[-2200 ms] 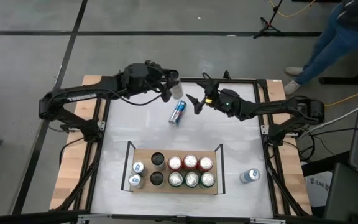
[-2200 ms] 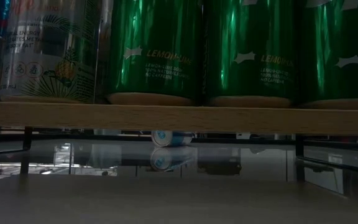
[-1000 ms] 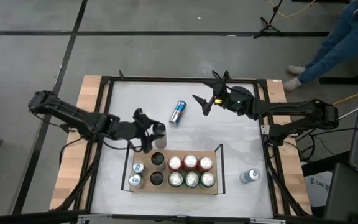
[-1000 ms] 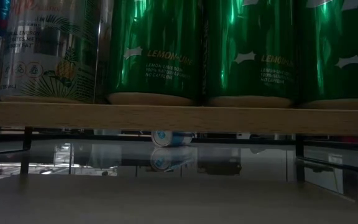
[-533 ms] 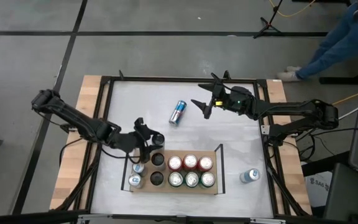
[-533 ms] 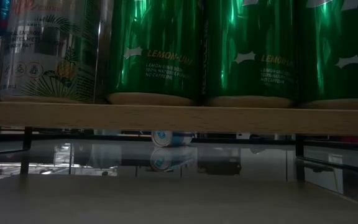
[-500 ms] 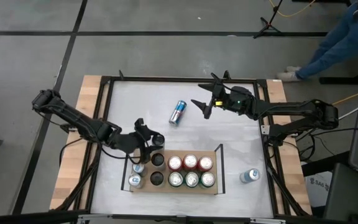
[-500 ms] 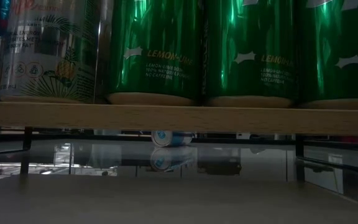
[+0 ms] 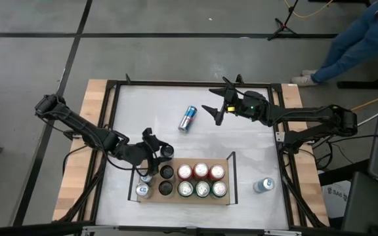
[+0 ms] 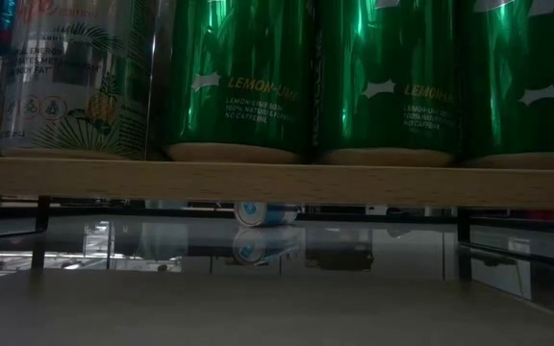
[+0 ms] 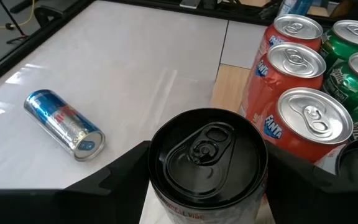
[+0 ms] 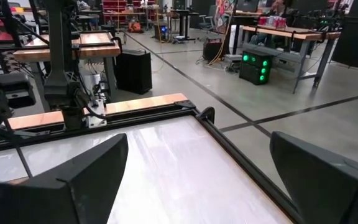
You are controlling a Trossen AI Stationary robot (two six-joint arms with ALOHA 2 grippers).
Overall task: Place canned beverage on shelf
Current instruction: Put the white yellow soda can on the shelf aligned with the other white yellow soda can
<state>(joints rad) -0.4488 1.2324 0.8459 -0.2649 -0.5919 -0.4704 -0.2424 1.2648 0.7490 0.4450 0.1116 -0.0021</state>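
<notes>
My left gripper (image 9: 160, 153) is shut on a black can (image 9: 168, 151) that stands upright, just past the far edge of the wooden shelf (image 9: 154, 161), near its left end. In the left wrist view the can (image 11: 207, 155) fills the space between my fingers. The shelf holds red cans (image 9: 201, 172), green cans (image 9: 203, 189), two black cans (image 9: 167, 172) and two silver-blue cans (image 9: 143, 184). My right gripper (image 9: 215, 108) is open and empty over the table's far right part; its wrist view (image 12: 197, 186) shows bare table and the room beyond. My left gripper pinches the black can's side wall (image 11: 159, 190), just below its top rim, between the two fingers (image 11: 114, 180). The fingers come from the table's left side, slanting down. The can stays upright, top up; I cannot tell whether its bottom touches the table.
A blue can (image 9: 188, 118) lies on its side on the white tabletop far of the shelf and also shows in the left wrist view (image 11: 64, 124). Another can (image 9: 263, 185) lies right of the shelf. A person's legs (image 9: 353, 39) show beyond the table's far right corner.
My left gripper has carried the black can toward the table's near edge, closer to the shelf's far-left end, keeping it upright. My right arm has drawn back and risen a little.
</notes>
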